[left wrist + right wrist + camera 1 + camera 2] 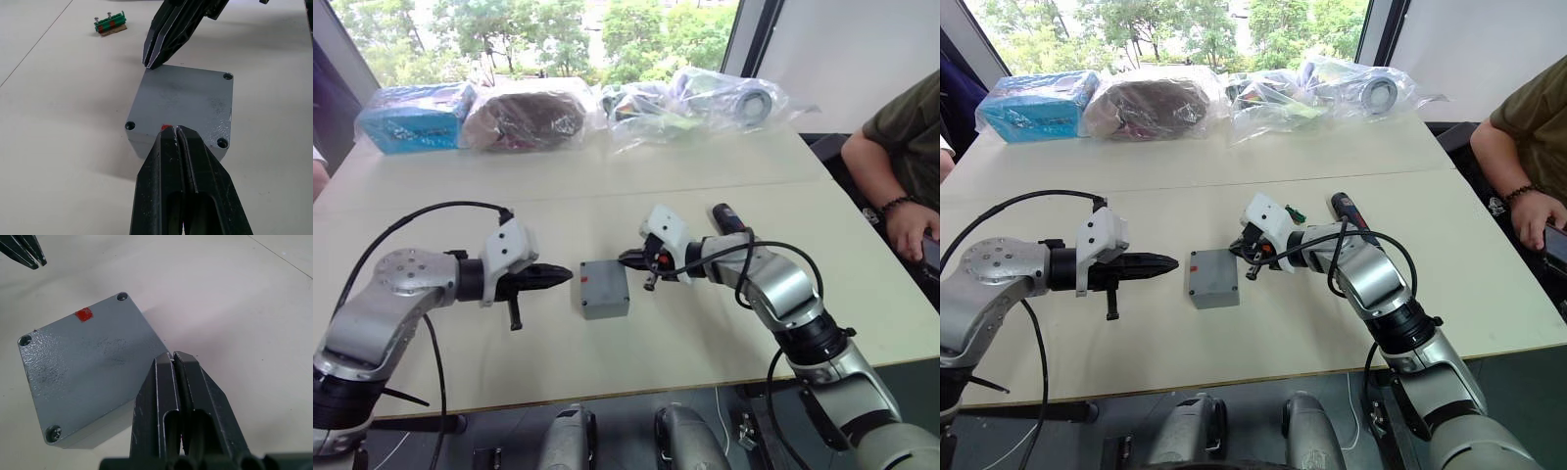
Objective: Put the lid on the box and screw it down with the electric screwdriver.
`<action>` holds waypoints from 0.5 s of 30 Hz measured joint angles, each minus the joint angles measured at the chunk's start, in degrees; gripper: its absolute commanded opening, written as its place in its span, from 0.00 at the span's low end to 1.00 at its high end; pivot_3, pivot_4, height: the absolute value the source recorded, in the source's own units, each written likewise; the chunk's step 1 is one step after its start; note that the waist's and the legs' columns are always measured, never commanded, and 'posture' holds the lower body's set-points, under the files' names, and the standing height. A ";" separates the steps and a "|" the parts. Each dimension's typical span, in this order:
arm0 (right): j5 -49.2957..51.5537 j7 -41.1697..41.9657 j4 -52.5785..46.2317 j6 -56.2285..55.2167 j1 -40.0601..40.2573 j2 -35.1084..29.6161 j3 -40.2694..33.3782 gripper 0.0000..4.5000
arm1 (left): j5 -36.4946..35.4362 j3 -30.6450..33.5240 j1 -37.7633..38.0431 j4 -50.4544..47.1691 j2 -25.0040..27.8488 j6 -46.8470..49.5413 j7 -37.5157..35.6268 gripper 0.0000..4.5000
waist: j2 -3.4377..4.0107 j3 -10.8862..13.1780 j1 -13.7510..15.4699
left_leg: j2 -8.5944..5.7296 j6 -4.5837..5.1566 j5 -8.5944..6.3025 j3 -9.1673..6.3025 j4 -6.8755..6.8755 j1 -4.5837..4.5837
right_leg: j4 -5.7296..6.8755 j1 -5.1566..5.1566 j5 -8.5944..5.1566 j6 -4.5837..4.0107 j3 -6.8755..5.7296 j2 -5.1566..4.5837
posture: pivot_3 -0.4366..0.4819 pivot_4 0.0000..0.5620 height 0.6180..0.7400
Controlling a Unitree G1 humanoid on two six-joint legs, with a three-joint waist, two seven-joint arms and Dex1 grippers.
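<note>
Item: lid (604,284) on box (607,307). Grey square cover seated flush on the deeper grey body, the pair standing mid-desk (607,382) between the two hands. A small red mark sits near the lid's left edge. In the wrist views one corner carries a screw head; at least two other corner holes look empty, so fastening appears barely begun.

Item: left hand (566,275). Fingers pressed together, holding nothing. Tip points right at the lid's left edge, just beside the red mark, hovering close over that edge; contact cannot be told.

Item: right hand (625,258). Fingers pressed together, holding nothing. Tip points left toward the lid's far right corner, just beside it.

Item: electric screwdriver (728,218). Slim black cylinder lying on the desk on the right, behind the right forearm, partly hidden by arm and cable. Long axis runs roughly from far-left to near-right, the visible end toward the far side; which end is the bit cannot be told.

Key relation: the screwdriver lies right of and beyond the box, well apart from the left hand and close behind the right hand's wrist. The right arm is plainly the nearer, but its hand faces away from the tool, so fetching it would call for drawing back and turning rightward.

Other: small green circuit piece (1294,212) on the desk, far of the right hand; bagged goods (529,116) along the far edge; a seated person's arm (891,186) at far right.
</note>
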 measured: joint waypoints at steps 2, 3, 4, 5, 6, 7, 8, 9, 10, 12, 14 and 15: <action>-0.09 0.05 -0.01 -0.11 0.00 0.01 0.21 0.00 | 0.00 0.00 0.01 -0.01 0.01 0.00 -0.01 0.00 | 0.00 0.00 0.00 | 0.00 0.00 0.00 0.00 0.00 0.00 | 0.00 0.00 0.00 0.00 0.00 0.00 | 0.48 0.27 1.00; -0.18 0.09 -0.02 -0.18 0.00 0.01 0.26 0.06 | 0.00 0.00 0.01 -0.01 0.01 0.00 -0.02 0.00 | 0.00 0.00 -0.01 | 0.00 0.00 0.00 0.00 0.00 0.00 | 0.00 0.00 0.00 0.00 0.00 0.00 | 0.48 0.27 1.00; -0.26 0.13 -0.02 -0.20 0.00 0.03 0.28 0.12 | 0.00 0.00 0.02 -0.01 0.01 0.00 -0.02 0.00 | 0.00 0.00 -0.01 | 0.00 0.00 0.00 0.00 0.00 0.00 | 0.00 0.00 0.00 0.00 0.00 0.00 | 0.48 0.27 1.00; -0.39 0.20 -0.03 -0.25 0.00 0.05 0.33 0.16 | 0.00 0.00 0.02 -0.01 0.01 0.00 -0.03 0.00 | 0.00 0.00 -0.02 | 0.00 0.00 0.00 0.00 0.00 0.00 | 0.00 0.00 0.00 0.00 0.00 0.00 | 0.48 0.27 1.00; -0.48 0.38 -0.05 -0.30 0.00 0.07 0.39 0.24 | -0.01 0.00 0.02 -0.01 0.02 0.00 -0.07 0.00 | 0.00 0.00 -0.02 | 0.00 0.00 0.00 0.00 0.00 0.00 | 0.00 0.00 0.00 0.00 0.00 0.00 | 0.48 0.27 1.00; -0.49 0.49 -0.09 -0.30 0.00 0.11 0.47 0.32 | -0.01 0.00 0.02 -0.01 0.03 0.00 -0.12 0.00 | 0.00 0.00 -0.03 | 0.00 0.00 0.00 0.00 0.00 0.00 | 0.00 0.00 0.00 0.00 0.00 0.00 | 0.48 0.27 1.00; -0.51 0.55 -0.15 -0.30 0.00 0.16 0.58 0.42 | -0.01 0.00 0.02 -0.01 0.04 0.00 -0.15 0.00 | 0.00 0.00 -0.05 | 0.00 0.00 0.00 0.00 0.00 0.00 | 0.00 0.00 0.00 0.00 0.00 0.00 | 0.48 0.27 1.00; -0.55 0.68 -0.25 -0.30 -0.01 0.17 0.79 0.48 | -0.01 0.00 0.02 -0.01 0.08 0.01 -0.21 0.00 | 0.00 0.00 -0.05 | 0.00 0.00 0.00 0.00 0.00 0.00 | 0.00 0.00 0.00 0.00 0.00 0.00 | 0.48 0.27 1.00; -0.57 0.85 -0.30 -0.32 -0.02 0.17 0.87 0.57 | -0.01 0.00 0.02 -0.01 0.12 0.00 -0.25 0.00 | 0.00 0.00 -0.05 | 0.00 0.00 0.00 0.00 0.00 0.00 | 0.00 0.00 0.00 0.00 0.00 0.00 | 0.48 0.27 1.00; -0.78 1.08 -0.35 -0.31 -0.05 0.12 0.90 0.74 | -0.01 0.00 0.02 -0.01 0.15 0.01 -0.31 0.00 | 0.00 0.00 -0.02 | 0.00 0.00 0.00 0.00 0.00 0.00 | 0.00 0.00 0.00 0.00 0.00 0.00 | 0.48 0.27 1.00; -1.03 1.21 -0.82 -0.15 -0.08 -0.22 0.91 0.91 | -0.01 0.00 0.02 -0.01 0.15 0.01 -0.39 0.00 | 0.00 0.00 0.00 | 0.00 0.00 0.00 0.00 0.00 0.00 | 0.00 0.00 0.00 0.00 0.00 0.00 | 0.48 0.27 1.00; -1.08 1.26 -1.19 0.01 -0.09 -0.42 0.91 0.98 | -0.01 0.00 0.02 -0.01 0.15 0.01 -0.48 0.00 | 0.00 0.00 0.00 | 0.00 0.00 0.00 0.00 0.00 0.00 | 0.00 0.00 0.00 0.00 0.00 0.00 | 0.48 0.27 1.00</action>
